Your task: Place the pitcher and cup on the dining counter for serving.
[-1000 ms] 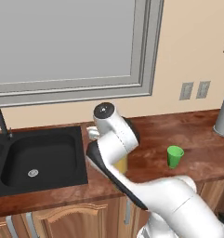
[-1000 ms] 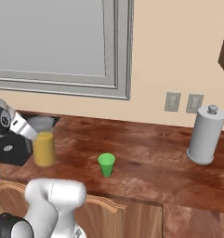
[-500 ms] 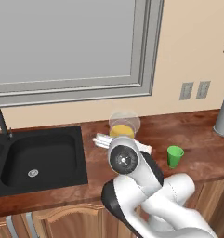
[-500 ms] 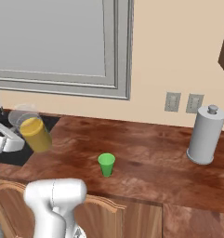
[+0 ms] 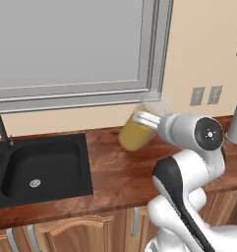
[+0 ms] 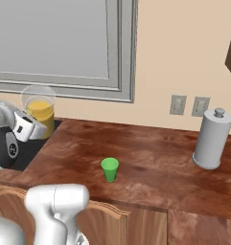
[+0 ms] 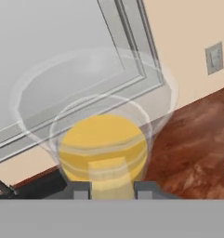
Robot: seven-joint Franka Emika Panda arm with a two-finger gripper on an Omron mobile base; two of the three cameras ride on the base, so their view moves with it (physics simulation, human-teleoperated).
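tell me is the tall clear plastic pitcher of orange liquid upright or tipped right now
Tipped. In the left base view the tall clear plastic pitcher leans, clamped in the gripper above the reddish-brown wood counter, its rim toward the window.

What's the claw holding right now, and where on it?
The claw holds the pitcher, gripped on its body near the top of the liquid, lifted and tilted over the counter.

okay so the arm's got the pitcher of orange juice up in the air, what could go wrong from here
1. The pitcher leans in the gripper in the left base view, and no lid shows, so the juice could spill over the counter.
2. The fingers hold it by its side, so a quick swing might let it slip.
3. The green cup stands nearby on the counter; a low pass could knock it over.
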